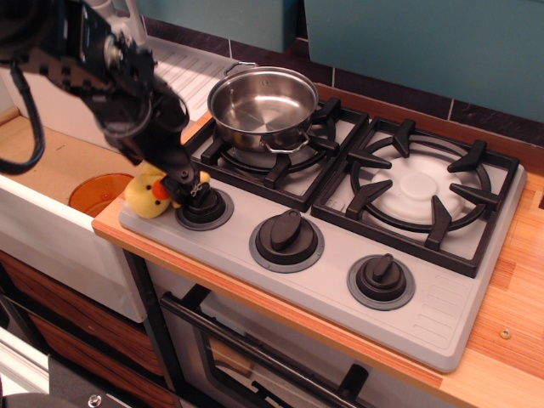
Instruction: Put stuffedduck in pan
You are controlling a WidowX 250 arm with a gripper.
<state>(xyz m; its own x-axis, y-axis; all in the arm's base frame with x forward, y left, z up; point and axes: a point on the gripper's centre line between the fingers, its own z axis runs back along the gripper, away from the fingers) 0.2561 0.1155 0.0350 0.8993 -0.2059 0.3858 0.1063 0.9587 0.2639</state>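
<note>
You are looking down at a wooden bench (pixel 501 314) that carries a grey stove (pixel 357 263) with two black burner grates and three black knobs along its front edge. To the left of the bench sits a white sink (pixel 51 229) with an orange disc (pixel 98 191) lying in its basin.

On the rear left burner stands the pan (pixel 263 106), a shiny steel pot with loop handles, upright and empty as far as its inside shows.

The black robot arm (pixel 102 68) reaches in from the upper left, low over the front left corner of the stove. Its pincer (pixel 189 185) sits just above the leftmost knob (pixel 204 206), and it is dark against dark, so you cannot tell whether it is open or closed.

The duck (pixel 146 194) (a small yellow plush with an orange beak) rests on the front left corner of the stove, touching or nearly touching the pincer and partly hidden by the arm above it. It lies immediately to the left of the pincer in this view, on the side away from the pan. No long axis can be read from the rounded part that shows.

My judgement: the duck is not yet lifted, so the grasp comes first, then a carry up and to the right to the pan, which stands near, just behind the knob.
</note>
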